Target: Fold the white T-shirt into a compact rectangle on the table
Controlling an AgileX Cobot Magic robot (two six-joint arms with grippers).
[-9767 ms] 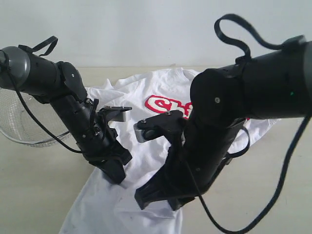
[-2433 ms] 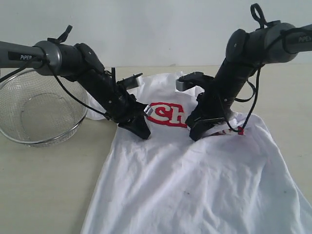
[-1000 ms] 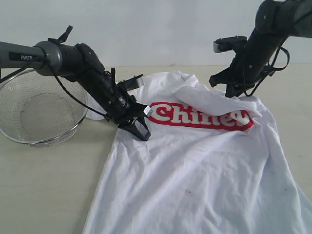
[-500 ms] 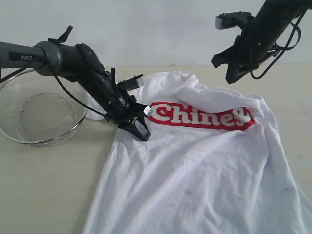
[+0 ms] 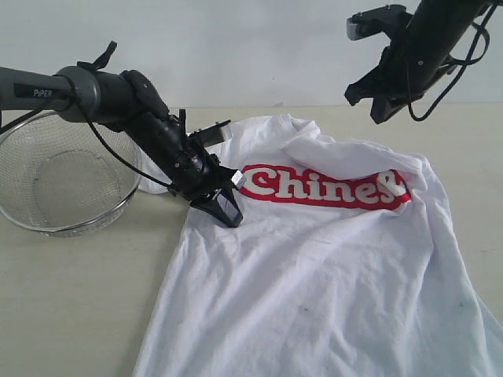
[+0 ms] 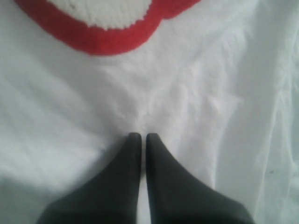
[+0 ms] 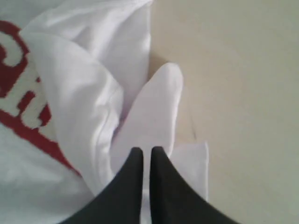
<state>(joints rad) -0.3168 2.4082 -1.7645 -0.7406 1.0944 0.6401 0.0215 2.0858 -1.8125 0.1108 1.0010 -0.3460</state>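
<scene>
The white T-shirt (image 5: pixel 314 267) lies spread face up on the table (image 5: pixel 71 306), its red lettering (image 5: pixel 322 187) across the chest. My left gripper (image 5: pixel 230 214) is shut, its tips resting on the cloth just left of the lettering. In the left wrist view the left gripper (image 6: pixel 140 136) touches white fabric that creases toward it, below a red letter (image 6: pixel 107 44). My right gripper (image 5: pixel 379 112) hangs shut in the air above the shirt's far right shoulder, holding nothing. The right wrist view shows the right gripper (image 7: pixel 145 150) over a rumpled sleeve (image 7: pixel 154 107).
A round wire-mesh basket (image 5: pixel 67 177) stands at the left, beside the left arm. Bare table (image 7: pixel 243 93) lies past the sleeve on the right. The shirt's hem runs off the near edge of the exterior view.
The right gripper has lifted off the shirt's right shoulder and risen up and slightly right. The cloth there still hides the end of the lettering. The left gripper has moved closer to the lettering.
</scene>
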